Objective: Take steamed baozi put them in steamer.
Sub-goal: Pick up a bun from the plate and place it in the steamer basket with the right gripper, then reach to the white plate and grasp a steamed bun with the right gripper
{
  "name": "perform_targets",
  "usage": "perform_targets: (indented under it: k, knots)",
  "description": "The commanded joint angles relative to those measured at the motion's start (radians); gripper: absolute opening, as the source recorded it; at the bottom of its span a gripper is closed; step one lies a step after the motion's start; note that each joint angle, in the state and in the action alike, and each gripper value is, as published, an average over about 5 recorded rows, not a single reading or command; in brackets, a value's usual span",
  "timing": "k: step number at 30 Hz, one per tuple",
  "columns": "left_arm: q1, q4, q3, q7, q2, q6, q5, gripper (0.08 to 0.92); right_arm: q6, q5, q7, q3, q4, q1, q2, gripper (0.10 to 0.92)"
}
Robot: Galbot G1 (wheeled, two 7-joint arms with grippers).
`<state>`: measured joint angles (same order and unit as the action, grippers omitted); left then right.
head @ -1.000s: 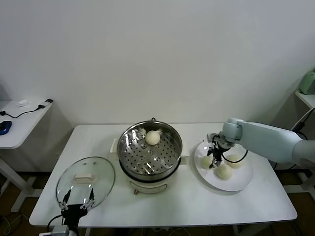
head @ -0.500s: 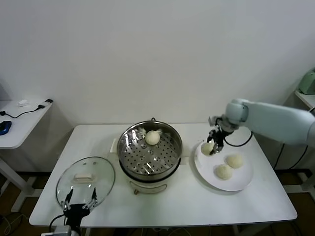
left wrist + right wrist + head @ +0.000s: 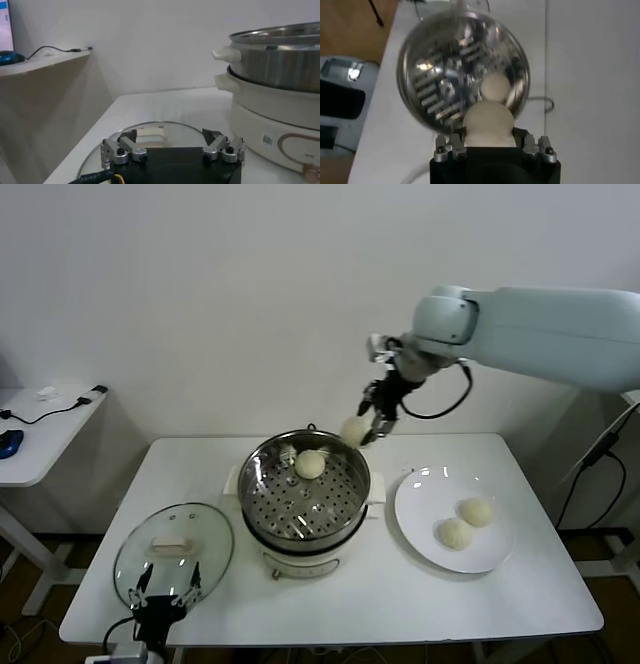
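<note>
Baozi [image 3: 354, 430] held aloft in right gripper [image 3: 371, 420], above the far rim of the steamer [image 3: 306, 489]; one bun [image 3: 310, 465] already on the tray, two on the plate [image 3: 440, 484]. Risk: release this far out, it clips the rim and rolls off across the tabletop [image 3: 400, 584].

Left wrist view: left gripper [image 3: 172, 150] spread wide, idle over the glass lid [image 3: 150, 132].

Right wrist view: jaws pinch the bun's sides; dropped straight down, it may land on the seated bun.
</note>
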<state>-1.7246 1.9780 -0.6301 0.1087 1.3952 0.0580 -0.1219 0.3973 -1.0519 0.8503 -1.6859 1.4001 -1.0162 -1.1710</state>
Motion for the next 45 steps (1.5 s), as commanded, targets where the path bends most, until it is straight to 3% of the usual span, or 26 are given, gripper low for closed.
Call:
perform_targets:
  k: [1, 11, 21, 29, 36, 45]
  knots:
    - [-0.005, 0.012, 0.000, 0.000, 0.002, 0.000, 0.000, 0.823, 0.110, -0.120, -0.130, 0.041, 0.002, 0.107, -0.236, 0.633]
    - [-0.007, 0.016, 0.005, 0.000, 0.002, 0.000, 0.001, 0.823, 0.117, 0.001, -0.157, 0.043, -0.241, 0.301, -0.353, 0.634]
    - [0.008, 0.007, 0.009, -0.002, -0.001, 0.004, -0.004, 0.823, 0.109, 0.045, -0.151, 0.060, -0.357, 0.390, -0.405, 0.636]
    - [0.014, 0.004, 0.015, -0.002, -0.002, 0.005, -0.005, 0.823, 0.105, 0.073, -0.147, 0.057, -0.350, 0.404, -0.403, 0.641]
    - [0.007, 0.012, 0.013, -0.001, -0.003, 0.004, -0.005, 0.823, 0.056, 0.114, -0.119, 0.074, -0.312, 0.364, -0.360, 0.781]
    - [0.001, 0.025, 0.017, -0.001, 0.003, 0.005, 0.000, 0.823, -0.168, 0.130, 0.157, -0.048, -0.145, 0.019, -0.109, 0.823]
